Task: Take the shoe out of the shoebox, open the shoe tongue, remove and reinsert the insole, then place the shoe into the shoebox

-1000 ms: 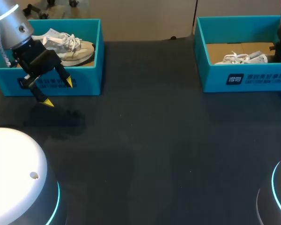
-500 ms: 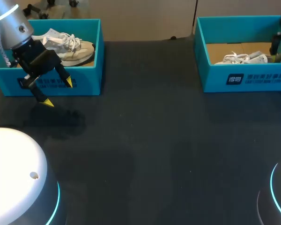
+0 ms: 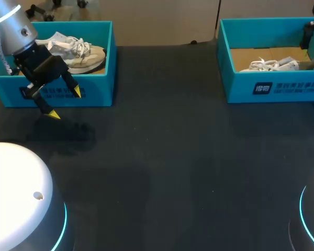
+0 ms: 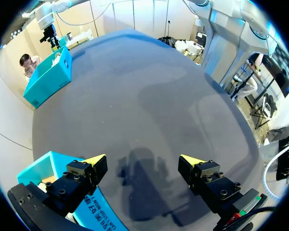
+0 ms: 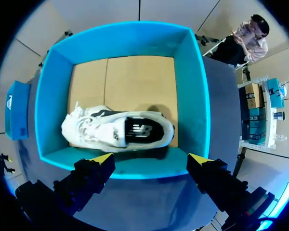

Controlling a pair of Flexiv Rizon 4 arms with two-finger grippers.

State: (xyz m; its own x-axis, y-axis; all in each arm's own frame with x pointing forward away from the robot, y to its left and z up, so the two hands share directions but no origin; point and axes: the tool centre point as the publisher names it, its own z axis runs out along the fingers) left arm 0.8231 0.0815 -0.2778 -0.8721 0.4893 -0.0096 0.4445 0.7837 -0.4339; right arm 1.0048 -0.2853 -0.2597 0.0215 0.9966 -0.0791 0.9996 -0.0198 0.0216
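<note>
White shoe (image 5: 118,130) is lying in teal shoebox (image 5: 197,96), already put back and released; no steps are left. R gripper (image 5: 151,158) is held above it, jaws spread wide, empty; L gripper (image 4: 144,160) likewise.

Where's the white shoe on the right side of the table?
The white shoe lies inside the blue shoebox at the head view's far right; the right wrist view shows it ahead of the open right gripper.
</note>
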